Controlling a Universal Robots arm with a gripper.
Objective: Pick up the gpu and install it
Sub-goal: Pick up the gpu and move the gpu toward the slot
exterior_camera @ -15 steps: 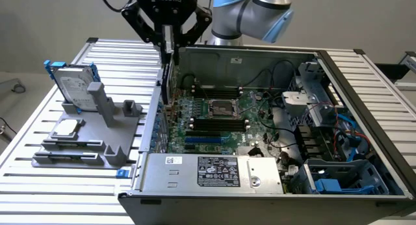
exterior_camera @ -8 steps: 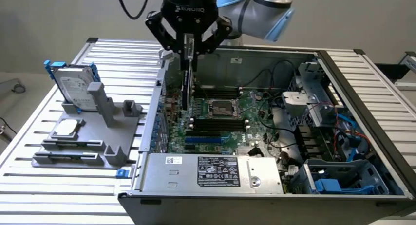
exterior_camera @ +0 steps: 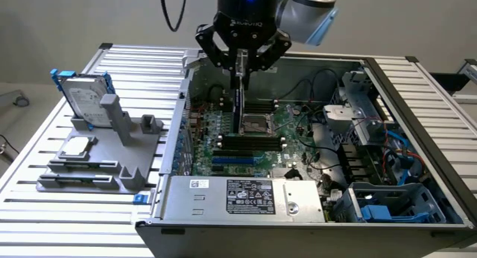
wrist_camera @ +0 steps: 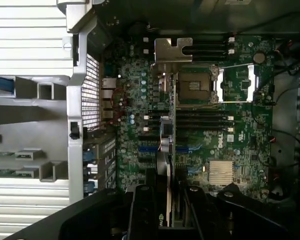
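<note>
black and slim seen edge-on, the flat gpu card (exterior_camera: 238, 96) is hanging from the black two-fingered gripper (exterior_camera: 240, 68). its long axis is running roughly level, and its bent silver metal bracket (wrist_camera: 172, 52) is sitting at the end away from the claw. the claw is pinching the card's upper edge between both fingers. the arm is pointing straight down into the open grey metal computer case (exterior_camera: 387, 82). the card's lower edge is standing well above the green motherboard (exterior_camera: 287, 129) near the long black memory slots (exterior_camera: 253, 142). the case walls are lying well apart from it on both sides.
</note>
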